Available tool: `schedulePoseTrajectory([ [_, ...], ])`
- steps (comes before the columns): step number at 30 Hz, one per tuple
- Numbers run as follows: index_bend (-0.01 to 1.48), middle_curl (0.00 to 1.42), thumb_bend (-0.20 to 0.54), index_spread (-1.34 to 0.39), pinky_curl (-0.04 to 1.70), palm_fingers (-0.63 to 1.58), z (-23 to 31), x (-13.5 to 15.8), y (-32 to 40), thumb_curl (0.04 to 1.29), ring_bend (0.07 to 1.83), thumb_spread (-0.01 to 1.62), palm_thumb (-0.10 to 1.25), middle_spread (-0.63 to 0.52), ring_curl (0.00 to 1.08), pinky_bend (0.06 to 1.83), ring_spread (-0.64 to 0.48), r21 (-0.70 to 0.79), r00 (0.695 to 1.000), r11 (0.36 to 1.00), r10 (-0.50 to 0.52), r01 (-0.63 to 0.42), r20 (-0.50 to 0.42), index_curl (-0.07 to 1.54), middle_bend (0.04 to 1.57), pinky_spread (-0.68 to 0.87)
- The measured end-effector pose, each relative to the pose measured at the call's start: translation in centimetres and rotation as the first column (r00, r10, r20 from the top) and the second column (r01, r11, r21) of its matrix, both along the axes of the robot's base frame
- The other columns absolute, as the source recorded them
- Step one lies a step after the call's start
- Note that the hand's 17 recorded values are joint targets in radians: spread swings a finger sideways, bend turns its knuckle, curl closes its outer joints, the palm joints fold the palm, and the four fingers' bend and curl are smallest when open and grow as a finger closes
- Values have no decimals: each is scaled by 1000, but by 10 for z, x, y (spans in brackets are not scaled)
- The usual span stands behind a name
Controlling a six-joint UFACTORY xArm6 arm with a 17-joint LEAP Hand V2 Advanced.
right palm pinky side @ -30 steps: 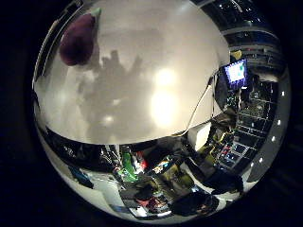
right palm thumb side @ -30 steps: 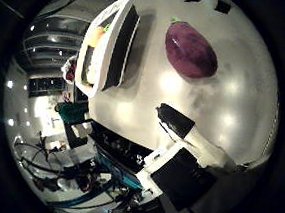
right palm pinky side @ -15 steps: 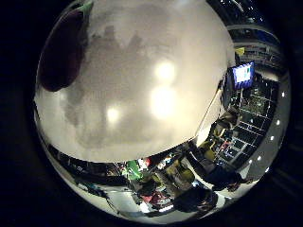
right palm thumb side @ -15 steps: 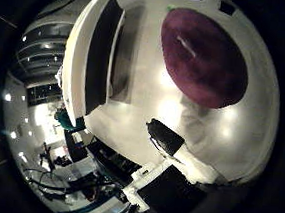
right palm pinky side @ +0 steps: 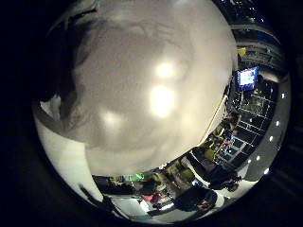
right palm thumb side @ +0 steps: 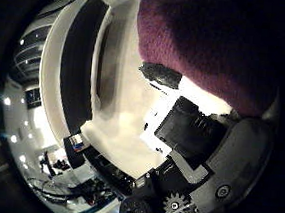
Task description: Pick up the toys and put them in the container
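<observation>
While my palm hangs this close over the purple plush toy, the toy fills much of the thumb-side view and lies on the pale worktop, just beside the white container with its dark outer side. One of my fingers reaches in with its dark tip at the toy's edge, and it seems to touch the fabric, but whether my fingers are spread, together or already clamped round the toy I cannot tell from what shows. My hand shows only as black and white blocks and a small gear below the toy. The risk I judge from here is a poor hold: the toy looks soft and rounded, so a fingertip pressing at its edge could roll or push it along the smooth worktop instead of gripping it, perhaps toward the container's wall. A shallow pinch of the plush could also let it slip free on the lift. The worktop near the toy is bare and glossy, throwing back bright ceiling lights and carrying a dark shadow. Beyond its edge, away from the toy, lies a dim room with a lit screen, rows of small lights and cluttered furniture.
</observation>
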State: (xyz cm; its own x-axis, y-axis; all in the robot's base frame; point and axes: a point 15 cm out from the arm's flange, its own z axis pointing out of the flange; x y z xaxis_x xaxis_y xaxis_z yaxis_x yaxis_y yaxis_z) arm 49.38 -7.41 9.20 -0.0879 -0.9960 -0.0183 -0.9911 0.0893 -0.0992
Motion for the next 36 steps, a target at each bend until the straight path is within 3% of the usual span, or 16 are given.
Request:
schedulePoseTrajectory([
  [6,1113,684,-11,-235,681,1225,63,-4,-27,402,1374,986,940,-113,595,1266,-180,-33,990,999,-18,23,137,691,1256,-234],
  [13,1173,665,-14,-199,804,1185,143,-30,-24,444,1411,986,999,-96,608,1257,-171,-38,987,999,2,4,160,694,1316,-194],
  [20,1187,644,-18,-191,891,1180,214,-60,46,471,1415,981,1005,-92,609,1218,-170,-33,970,991,133,-129,203,683,1336,-185],
  [27,1198,627,-19,-189,963,1182,217,-72,151,486,1419,979,1002,-90,607,1177,-170,5,945,964,260,-266,198,673,1346,-187],
  [31,1203,623,-20,-189,999,1182,185,-84,222,490,1424,986,996,-90,609,1156,-171,29,929,936,345,-351,133,670,1355,-191],
  [36,1204,617,-20,-197,1036,1182,161,-69,281,492,1424,996,975,-90,609,1124,-171,41,905,917,384,-398,183,665,1359,-205],
])
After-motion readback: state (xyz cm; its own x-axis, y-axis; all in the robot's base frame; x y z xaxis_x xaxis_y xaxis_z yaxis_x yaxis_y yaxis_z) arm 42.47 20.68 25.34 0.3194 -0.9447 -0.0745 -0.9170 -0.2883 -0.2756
